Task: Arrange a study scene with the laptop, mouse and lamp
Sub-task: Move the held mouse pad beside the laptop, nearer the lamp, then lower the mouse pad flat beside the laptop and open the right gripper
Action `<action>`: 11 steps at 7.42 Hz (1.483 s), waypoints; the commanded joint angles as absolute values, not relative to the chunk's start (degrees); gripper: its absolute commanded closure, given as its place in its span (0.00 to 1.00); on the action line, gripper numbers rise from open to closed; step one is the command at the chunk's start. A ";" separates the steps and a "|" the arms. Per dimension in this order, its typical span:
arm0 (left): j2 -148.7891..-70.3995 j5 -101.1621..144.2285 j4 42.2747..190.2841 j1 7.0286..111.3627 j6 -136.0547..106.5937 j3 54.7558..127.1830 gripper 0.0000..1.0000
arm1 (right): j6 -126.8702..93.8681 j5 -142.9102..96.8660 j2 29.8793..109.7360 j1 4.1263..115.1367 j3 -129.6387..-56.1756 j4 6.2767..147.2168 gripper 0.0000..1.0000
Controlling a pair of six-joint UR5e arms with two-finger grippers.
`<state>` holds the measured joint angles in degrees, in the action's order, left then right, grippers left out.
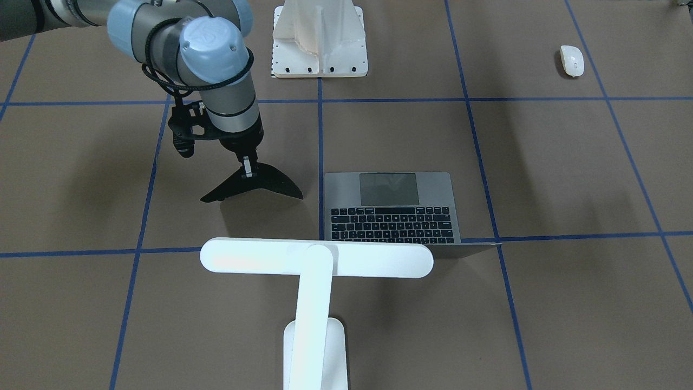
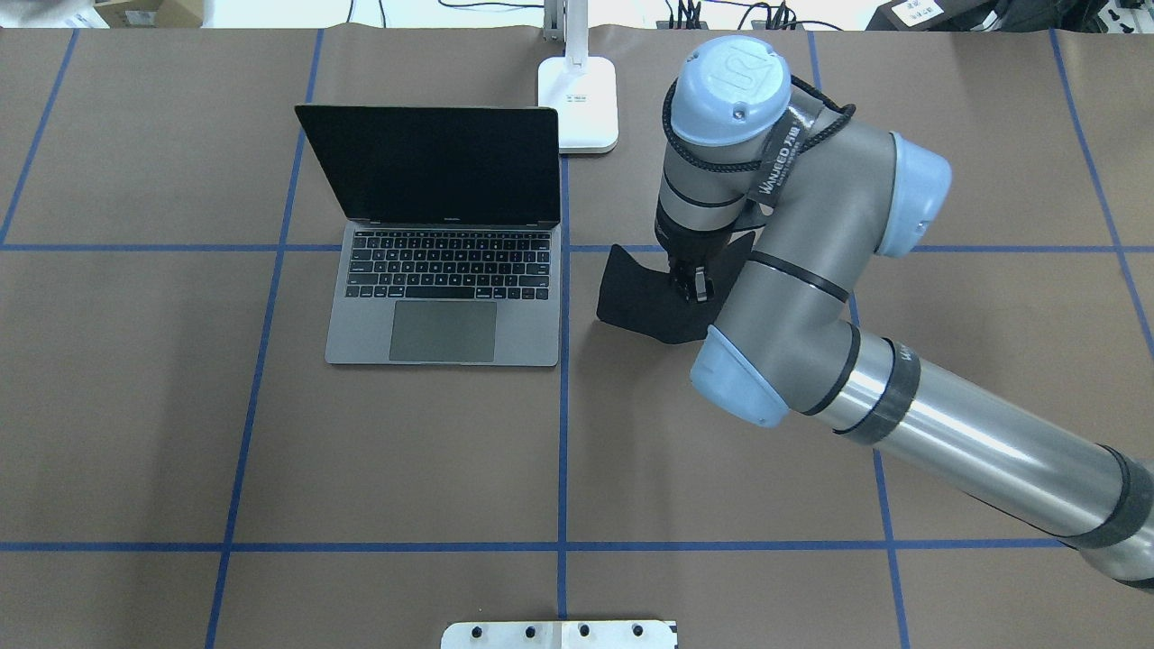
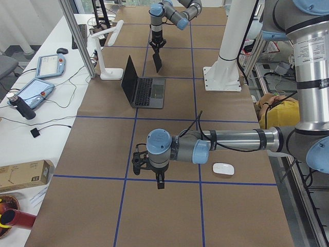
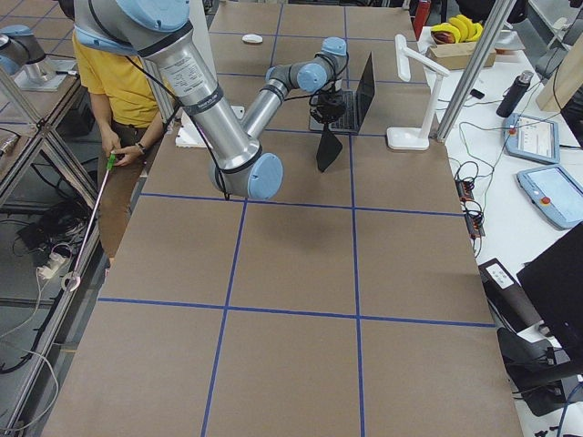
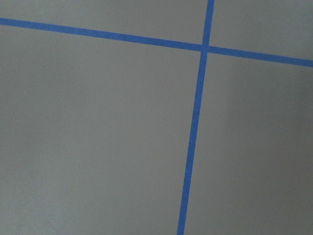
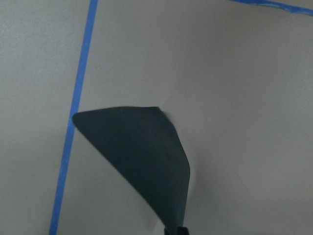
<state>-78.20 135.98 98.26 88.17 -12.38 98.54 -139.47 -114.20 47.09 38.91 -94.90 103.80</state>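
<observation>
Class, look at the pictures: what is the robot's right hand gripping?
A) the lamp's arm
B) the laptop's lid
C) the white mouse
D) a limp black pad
D: the right hand pinches the black pad at its upper edge, and the pad's sides droop. The mouse lies far off on the table.

My right end effector (image 1: 247, 171) hangs just beside the open laptop (image 2: 442, 297), and the black pad (image 2: 645, 297) pinched in it fills the gap toward the keyboard's edge. The laptop's raised screen and the lamp (image 1: 316, 259), standing by the screen's corner, wall off the far strip. A white pedestal (image 1: 319, 49) blocks the near middle edge. Bare tabletop (image 2: 406, 451) lies open before the trackpad; the mouse (image 1: 571, 60) sits well apart on my left.
</observation>
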 commanded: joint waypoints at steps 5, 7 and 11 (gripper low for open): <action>-78.22 135.97 98.17 88.15 -12.39 98.26 0.00 | -141.31 -111.18 40.61 40.87 -77.18 92.29 1.00; -78.22 136.05 98.26 88.15 -12.39 98.00 0.00 | -143.60 -110.92 37.62 40.87 -73.49 92.11 1.00; -78.31 136.05 98.61 88.15 -12.39 97.04 0.00 | -145.81 -110.39 37.09 40.87 -72.59 90.26 0.01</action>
<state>-78.25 136.02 98.29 88.15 -12.39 97.63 -145.49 -110.36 37.22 40.85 -72.49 90.73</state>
